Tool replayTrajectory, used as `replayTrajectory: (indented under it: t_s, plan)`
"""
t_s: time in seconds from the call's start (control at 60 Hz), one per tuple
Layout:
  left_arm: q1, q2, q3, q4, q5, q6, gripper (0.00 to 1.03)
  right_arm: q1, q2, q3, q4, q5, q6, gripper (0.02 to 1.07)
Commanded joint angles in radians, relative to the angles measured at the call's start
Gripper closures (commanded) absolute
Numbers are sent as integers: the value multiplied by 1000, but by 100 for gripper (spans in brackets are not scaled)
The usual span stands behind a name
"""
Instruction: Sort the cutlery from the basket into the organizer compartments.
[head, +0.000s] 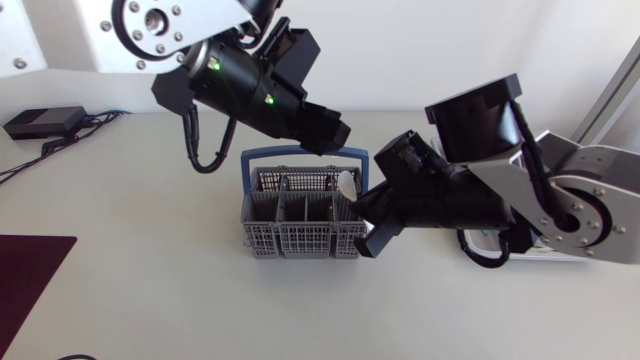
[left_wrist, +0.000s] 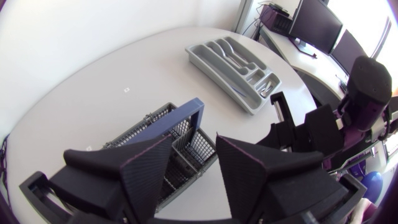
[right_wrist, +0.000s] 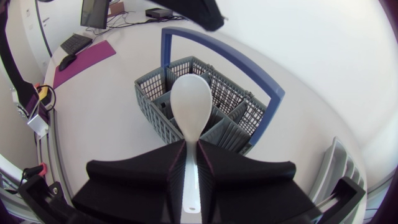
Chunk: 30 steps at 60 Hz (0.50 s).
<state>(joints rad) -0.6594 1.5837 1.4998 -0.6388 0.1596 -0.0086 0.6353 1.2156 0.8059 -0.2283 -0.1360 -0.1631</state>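
A grey wire basket (head: 290, 225) with a blue handle (head: 300, 153) stands mid-table. My right gripper (head: 362, 212) is at the basket's right end, shut on the handle of a white spoon (right_wrist: 191, 102) whose bowl points out over the basket (right_wrist: 217, 109). The spoon's bowl (head: 346, 183) shows just above the basket's right compartment. My left gripper (head: 335, 132) hangs above the basket's back edge, open with nothing between its fingers (left_wrist: 149, 168); the basket (left_wrist: 155, 127) lies below it. The grey organizer (left_wrist: 239, 62) lies farther off, with pale cutlery in some compartments.
A dark purple mat (head: 30, 275) lies at the table's front left. A black box with cables (head: 42, 122) sits at the back left. In the left wrist view my right arm (left_wrist: 311, 134) stands to the right of the basket and the organizer.
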Motion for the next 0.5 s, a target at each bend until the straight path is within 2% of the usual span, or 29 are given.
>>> replayTrajectory:
  t_s: [0.0,0.217,0.367,0.483]
  plan:
    - [17,-39,-4,10,3,-33,45,10,-33,-48,-19,-17,-30,97]
    - [43,-111,-46,51,-101,-2,42,-36,-133,-122,-78,-54,-144,96]
    - [83,-156,-101,83,-190,39,42,-161,-206,-165,-163,-131,-305,96]
    - [130,-189,-144,102,-212,64,41,-287,-245,-182,-247,-195,-464,95]
